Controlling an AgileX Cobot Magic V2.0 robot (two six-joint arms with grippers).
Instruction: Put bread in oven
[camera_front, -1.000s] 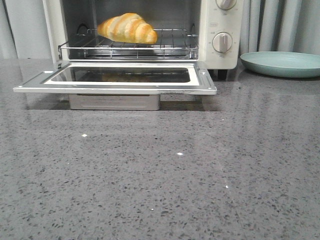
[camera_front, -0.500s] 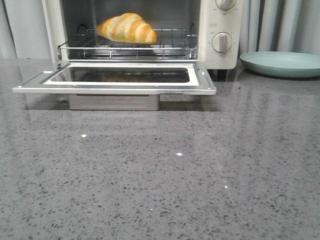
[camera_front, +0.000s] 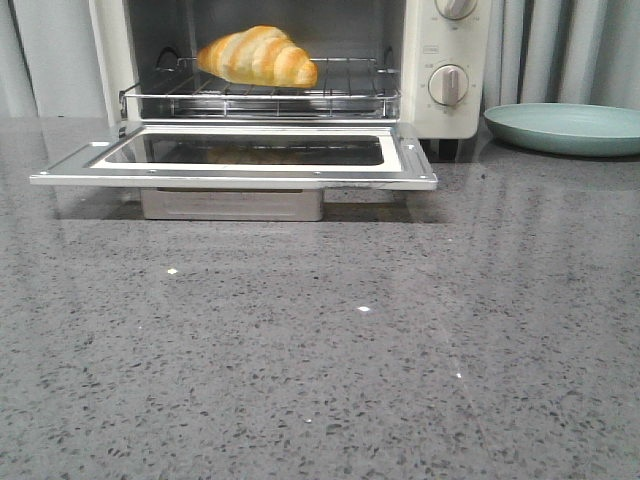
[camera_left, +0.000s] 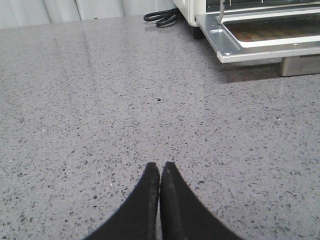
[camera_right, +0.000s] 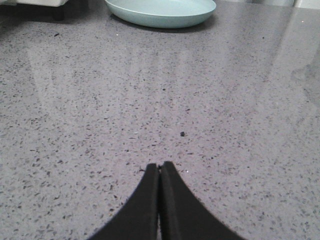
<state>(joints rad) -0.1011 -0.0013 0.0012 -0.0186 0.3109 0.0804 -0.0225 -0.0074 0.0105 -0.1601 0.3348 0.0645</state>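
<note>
Bread on oven rack, door down flat

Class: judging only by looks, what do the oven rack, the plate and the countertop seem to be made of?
Oven rack: shiny metal wire, with bright glints along thin bars.
Plate: pale green, smooth and matte; plastic or glazed ceramic, unclear.
Countertop: polished speckled grey stone or quartz, showing reflections.

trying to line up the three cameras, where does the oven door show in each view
Front view: the open oven door lies flat in front of the oven, upper left, below the bread on the rack.
Left wrist view: only the door's corner shows, at the upper right edge.
Right wrist view: the door is not in it.
Shared landmark: the grey speckled counter; the green plate links the front and right wrist views.
</note>
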